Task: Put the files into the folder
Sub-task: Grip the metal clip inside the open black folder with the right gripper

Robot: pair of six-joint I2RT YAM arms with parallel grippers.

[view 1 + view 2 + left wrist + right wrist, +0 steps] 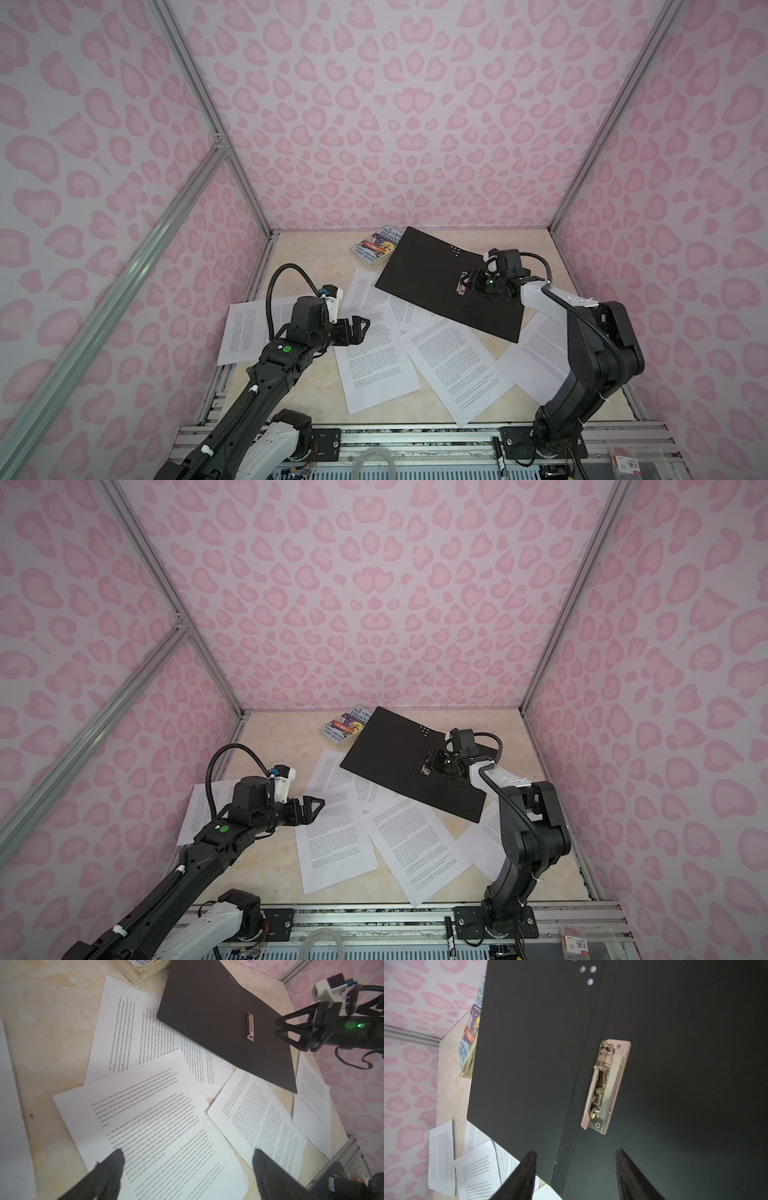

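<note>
Files (376, 361): thin white printed sheets, near.
Left gripper (362, 330): fingers wide, empty.
Folder (419, 270): matte black, far.
Right gripper (278, 1027): fingers apart, empty.

Black arms (266, 374), green dots (286, 349), seemingly ribbed cables (269, 299)

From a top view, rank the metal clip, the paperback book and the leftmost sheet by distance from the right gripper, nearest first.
1. metal clip: inside the open folder, just ahead of the right gripper.
2. paperback book: at the back, left of the folder.
3. leftmost sheet: far left side.
</note>
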